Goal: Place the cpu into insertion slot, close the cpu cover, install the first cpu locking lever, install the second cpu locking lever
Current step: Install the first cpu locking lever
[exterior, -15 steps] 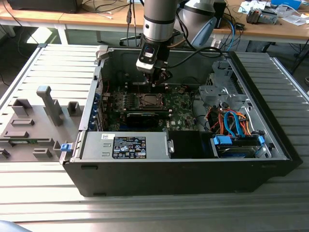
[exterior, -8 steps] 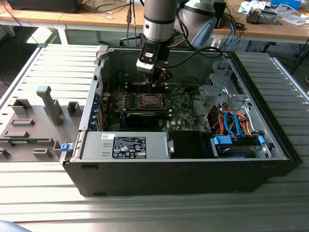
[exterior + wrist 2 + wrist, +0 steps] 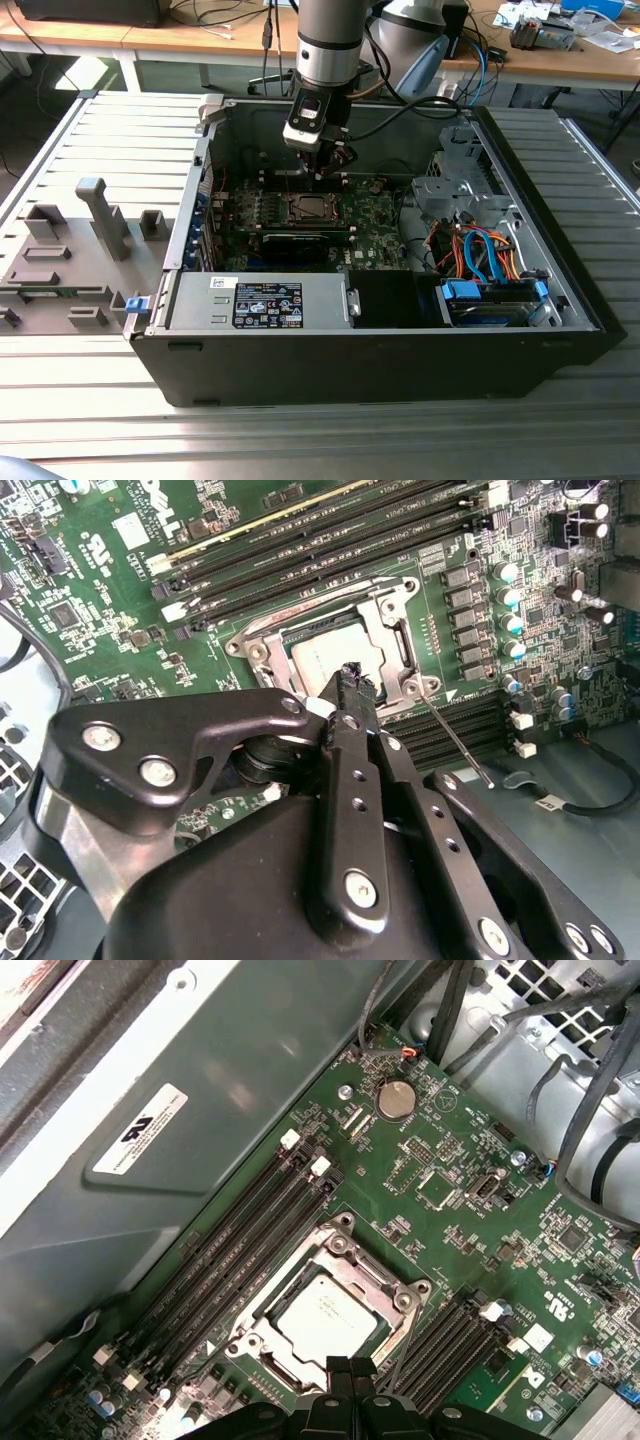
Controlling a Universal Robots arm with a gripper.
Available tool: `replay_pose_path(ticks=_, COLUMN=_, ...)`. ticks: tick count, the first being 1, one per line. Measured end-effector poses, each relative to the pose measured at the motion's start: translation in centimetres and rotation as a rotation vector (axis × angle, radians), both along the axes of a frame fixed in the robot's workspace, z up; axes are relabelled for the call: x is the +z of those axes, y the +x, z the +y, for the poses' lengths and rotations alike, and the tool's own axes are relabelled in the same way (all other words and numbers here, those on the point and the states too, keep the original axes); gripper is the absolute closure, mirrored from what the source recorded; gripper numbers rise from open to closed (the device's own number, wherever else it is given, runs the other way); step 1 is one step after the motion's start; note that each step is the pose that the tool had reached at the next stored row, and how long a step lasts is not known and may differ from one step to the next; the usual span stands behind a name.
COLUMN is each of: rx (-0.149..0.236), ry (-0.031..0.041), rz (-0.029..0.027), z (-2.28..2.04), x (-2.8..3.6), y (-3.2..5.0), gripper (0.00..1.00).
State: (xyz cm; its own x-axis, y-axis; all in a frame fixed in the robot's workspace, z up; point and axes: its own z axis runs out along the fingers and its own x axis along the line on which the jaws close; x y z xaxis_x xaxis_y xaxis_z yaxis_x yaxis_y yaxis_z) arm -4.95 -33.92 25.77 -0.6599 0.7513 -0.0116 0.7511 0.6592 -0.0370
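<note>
**A:** What are the fingers (image 3: 350, 780) doing?

**B:** They are clenched together with nothing between them. The gripper (image 3: 352, 678) hangs tip-down at the edge of the cover (image 3: 388, 630). We cannot tell if it touches.

**A:** And the cpu?

**B:** The cpu (image 3: 328, 1318) lies flat in the slot (image 3: 305, 208). The cover is down over it, and its window frames the silver top.

**A:** So we are on the levers?

**B:** We judge so. One lever (image 3: 455, 735), a thin rod, juts from the cover's corner and looks unlatched.

**A:** How do we do this well?

**B:** We press with the closed tips near the rod's free end and follow its arc. The push should be steady, so that the tips do not slip off onto the board (image 3: 470, 1160).

**A:** What crowds us?

**B:** Memory slots (image 3: 232, 1260) flank the slot on two sides, and the rod slants over one bank. Capacitors (image 3: 508, 598) stand in a row just beside the cover, and a slip could catch them. The case (image 3: 200, 1060) wall rises past the far bank. The cables (image 3: 480, 250) lie well apart, toward the exterior view's right.
</note>
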Motion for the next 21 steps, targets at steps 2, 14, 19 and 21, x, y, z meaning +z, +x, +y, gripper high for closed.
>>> replay_pose_path(ticks=2, rx=0.003, ry=0.0001, rz=0.0, z=0.0, x=0.0, y=0.0, gripper=0.89)
replay_pose_path(ticks=14, rx=0.012, ry=0.0, rz=0.0, z=0.0, x=0.0, y=0.0, gripper=0.89)
replay_pose_path(ticks=19, rx=0.017, ry=0.0001, rz=0.0, z=0.0, x=0.0, y=0.0, gripper=0.89)
replay_pose_path(ticks=21, rx=0.018, ry=0.0, rz=-0.0001, z=0.0, x=0.0, y=0.0, gripper=0.89)
